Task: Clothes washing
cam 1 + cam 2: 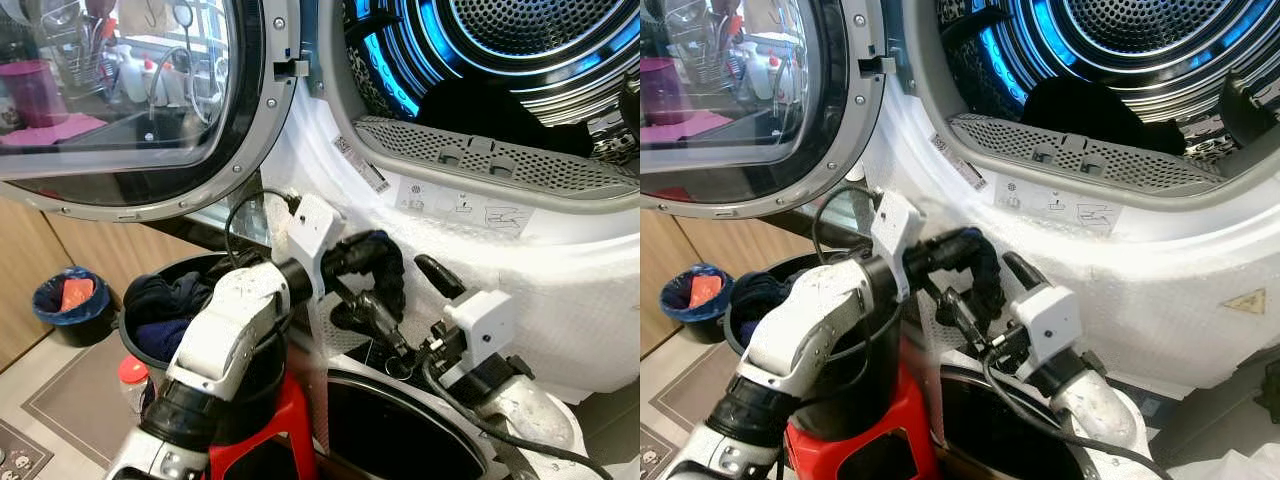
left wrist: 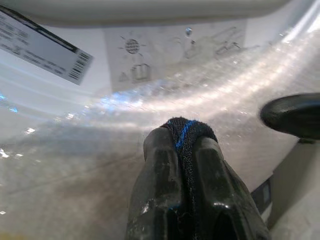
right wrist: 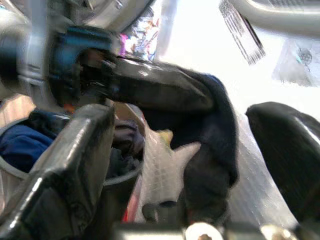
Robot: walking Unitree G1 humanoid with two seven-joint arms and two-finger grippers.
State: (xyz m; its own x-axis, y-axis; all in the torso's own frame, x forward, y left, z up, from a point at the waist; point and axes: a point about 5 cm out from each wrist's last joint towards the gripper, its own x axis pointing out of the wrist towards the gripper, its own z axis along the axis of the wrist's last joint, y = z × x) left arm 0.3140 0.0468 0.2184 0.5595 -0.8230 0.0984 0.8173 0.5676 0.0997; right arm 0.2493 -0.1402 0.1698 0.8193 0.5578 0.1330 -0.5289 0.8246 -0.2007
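Sock [image 1: 385,262], dark with a blue stripe, is pinched in the left tool [image 1: 372,250] just below the washer's door opening [image 1: 480,160], hanging down with its long axis near vertical. The left wrist view shows the stripe between the clamped fingers [image 2: 160,185]. The right tool [image 1: 425,300] stands wide and empty beside the sock. A bucket [image 1: 150,360] of clothes sits below the open washer door [image 1: 130,100].
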